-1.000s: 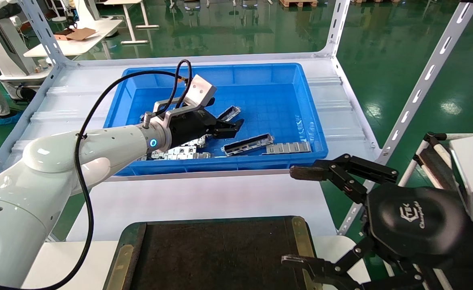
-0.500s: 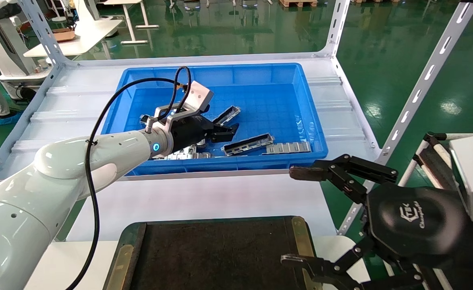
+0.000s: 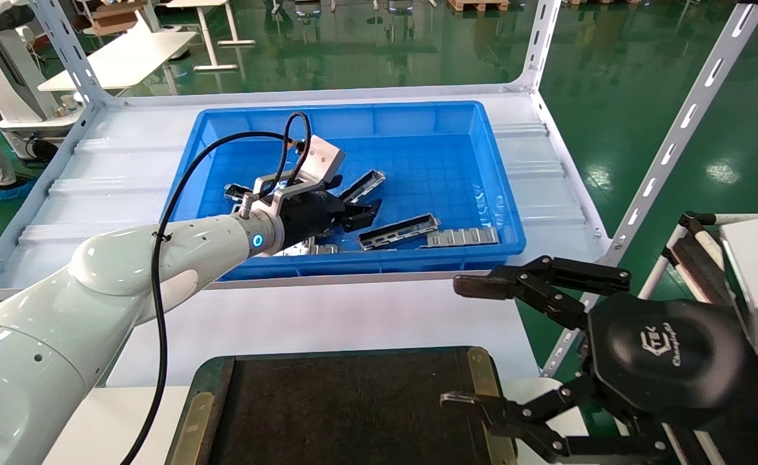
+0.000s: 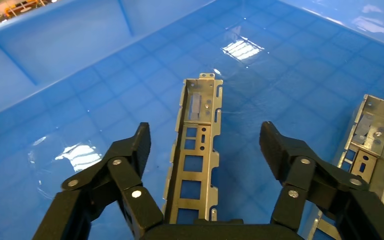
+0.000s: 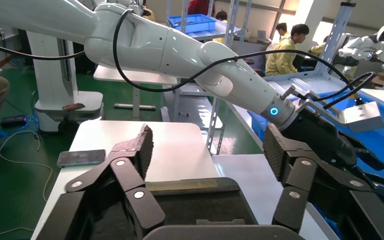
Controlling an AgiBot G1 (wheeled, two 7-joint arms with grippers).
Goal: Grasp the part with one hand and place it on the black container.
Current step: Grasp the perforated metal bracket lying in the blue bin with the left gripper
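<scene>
The left gripper (image 3: 369, 212) reaches into the blue bin (image 3: 501, 213) on the white shelf (image 3: 327, 316), low over the bin floor, its fingers (image 4: 132, 147) spread wide with a metal part between them, not yet gripped; in the left wrist view the part (image 4: 196, 150) lies lengthwise in the gap, flat on the floor, open side up, its side walls clear of both pads, touching neither. In the head view this part (image 3: 363, 185) shows as a grey channel running away from the gripper toward the bin's far side; its near end is hidden by the fingers.

A second part (image 3: 397, 232) lies just right of the gripper near the front wall, angled across the floor; beside it, to the right, rests a flat slotted strip (image 3: 461, 237); more metal pieces (image 3: 298, 244) sit under the wrist, too hidden to sort out, perhaps strips.

The black container (image 3: 347, 407) sits at the near edge, in front of the shelf and well apart from the bin, its brass rim (image 3: 480, 378) showing at the right.

The right gripper (image 3: 466, 345) hangs off the container's right corner, fingers spread wide and holding nothing.
</scene>
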